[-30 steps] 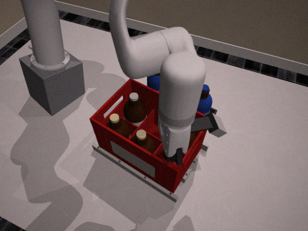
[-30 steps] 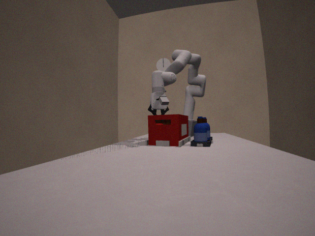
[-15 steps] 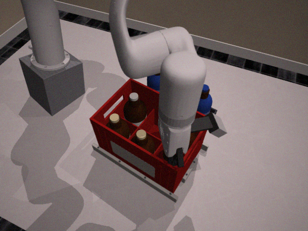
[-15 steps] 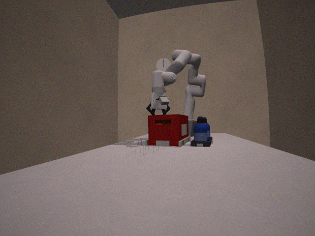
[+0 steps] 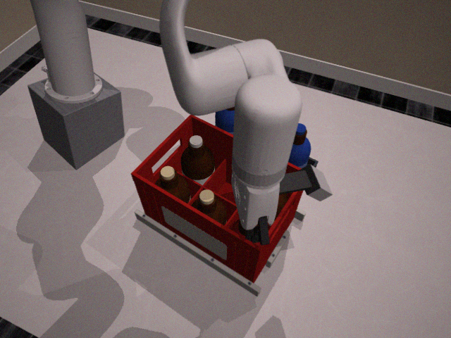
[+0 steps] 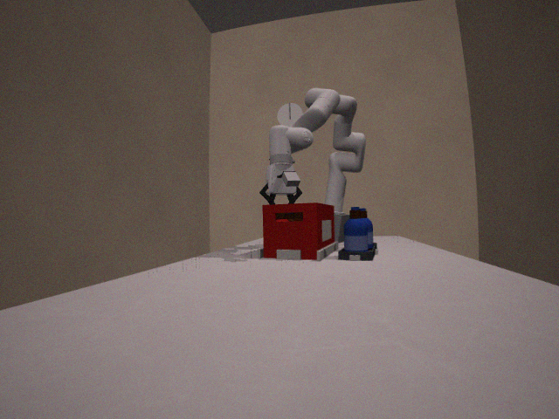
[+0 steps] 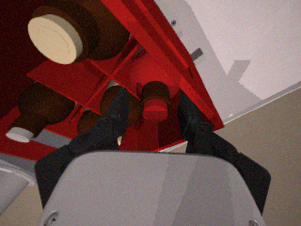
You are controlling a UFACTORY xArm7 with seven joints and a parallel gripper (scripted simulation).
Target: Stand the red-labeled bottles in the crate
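The tool (image 7: 150,113), a dark two-fingered gripper on the white arm, hangs over the crate's near corner cell with its fingers spread apart and gripping nothing. Between and just below them stands the red-capped brown bottle (image 7: 155,104), upright in that cell, with a gap on each side of its neck, so it stands free of the tool. This is the task's bottle, and it looks delivered and let go.

Outward from the tool, the red plastic six-cell crate (image 5: 204,232) sits level on the pale worktop (image 5: 363,236), against its grey stops. Four of its other five cells each hold a brown bottle: two with cream caps (image 5: 206,196) (image 5: 167,172), one with a white cap (image 5: 196,141) and one partly hidden by the tool, all upright. That makes five bottles in the crate.

Beyond the crate, on the far side of the tool, the blue-labelled bottles (image 6: 356,230) stand upright on the low dark tray (image 6: 357,255). No red-labelled bottle shows there, though the arm hides part of the tray in the top view.

My judgement is that the placing is done. What is left seems only to lift the tool straight up, away from the neck, without nudging the bottle, and for everything to settle.
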